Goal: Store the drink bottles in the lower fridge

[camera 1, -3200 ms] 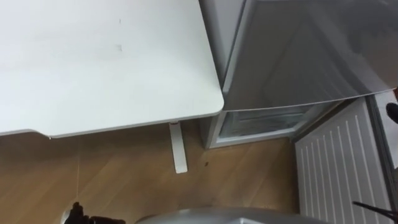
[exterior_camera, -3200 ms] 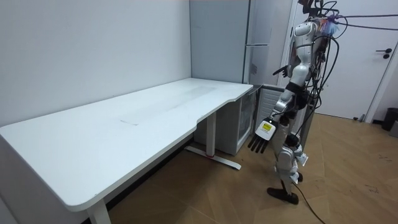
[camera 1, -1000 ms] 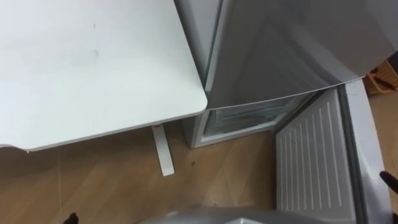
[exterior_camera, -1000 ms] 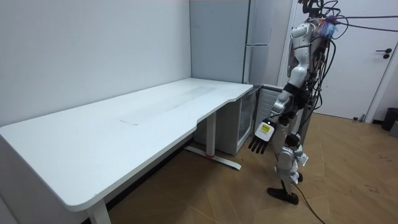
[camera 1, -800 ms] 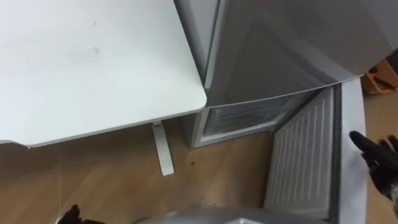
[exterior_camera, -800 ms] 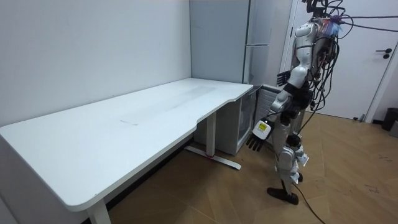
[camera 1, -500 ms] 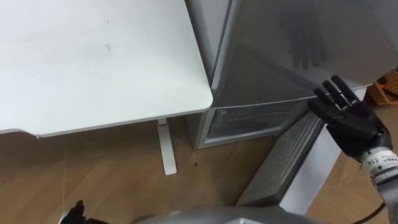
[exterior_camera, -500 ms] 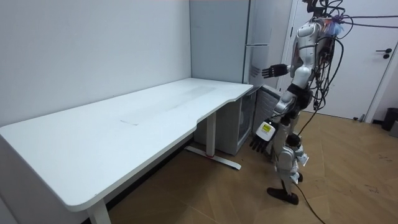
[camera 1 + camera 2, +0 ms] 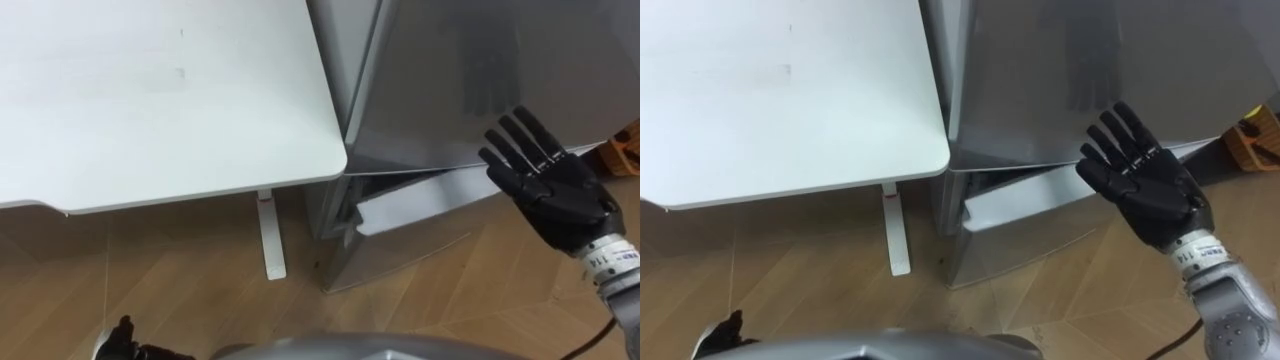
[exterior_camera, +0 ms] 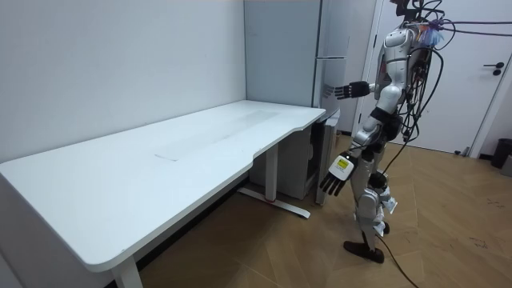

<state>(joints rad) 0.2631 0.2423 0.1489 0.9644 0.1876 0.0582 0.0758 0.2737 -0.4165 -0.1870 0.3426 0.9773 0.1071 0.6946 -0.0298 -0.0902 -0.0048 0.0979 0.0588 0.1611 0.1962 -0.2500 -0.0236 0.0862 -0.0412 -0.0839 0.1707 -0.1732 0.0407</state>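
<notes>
I stand facing a tall grey fridge (image 9: 450, 90) at the end of a white desk (image 9: 150, 100). Its lower door (image 9: 400, 250) is pulled nearly to, ajar by a narrow gap, with the white top edge (image 9: 420, 195) showing. My right hand (image 9: 555, 190) is raised in front of the fridge, fingers straight and spread, holding nothing, close to the seam between the upper and lower doors. In the room view that hand (image 10: 346, 90) reaches toward the fridge. My left hand (image 10: 336, 178) hangs relaxed and empty by my thigh, also at the lower left (image 9: 122, 338).
The desk's rounded corner sits right beside the fridge, and its white leg (image 9: 268, 235) stands on the wooden floor. A brown object (image 9: 625, 135) lies at the far right. In the room view a white door (image 10: 480, 72) and a dark bin (image 10: 504, 152) are behind me.
The lower fridge door swung from wide open to almost closed. My right hand came up from the right edge to in front of the fridge. The left hand stayed hanging.
</notes>
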